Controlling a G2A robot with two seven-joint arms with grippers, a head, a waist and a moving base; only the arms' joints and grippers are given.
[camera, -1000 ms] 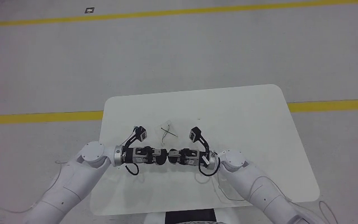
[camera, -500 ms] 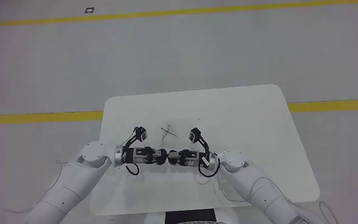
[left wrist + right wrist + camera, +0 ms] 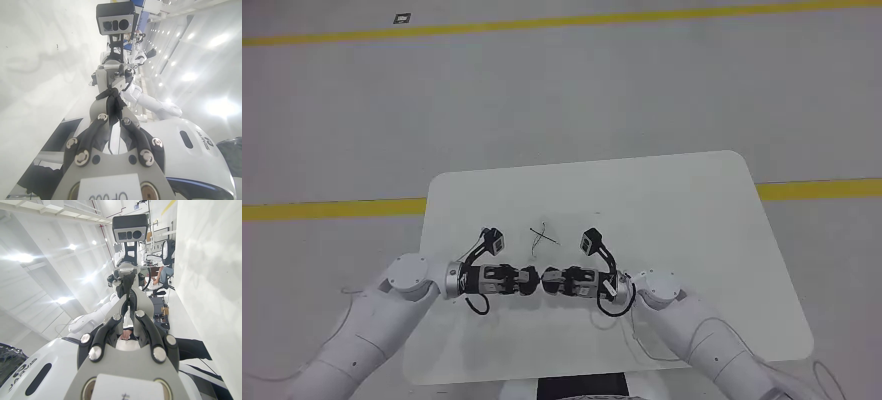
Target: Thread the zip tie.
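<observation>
Top view: left gripper [image 3: 532, 281] and right gripper [image 3: 550, 279] meet tip to tip.
Left clamps a thin zip tie [image 3: 110, 140] lengthwise; right's fingers are together.

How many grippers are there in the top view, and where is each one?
2. The left gripper and the right gripper face each other, tip to tip, above the near half of the white table. None seems hidden.
</observation>
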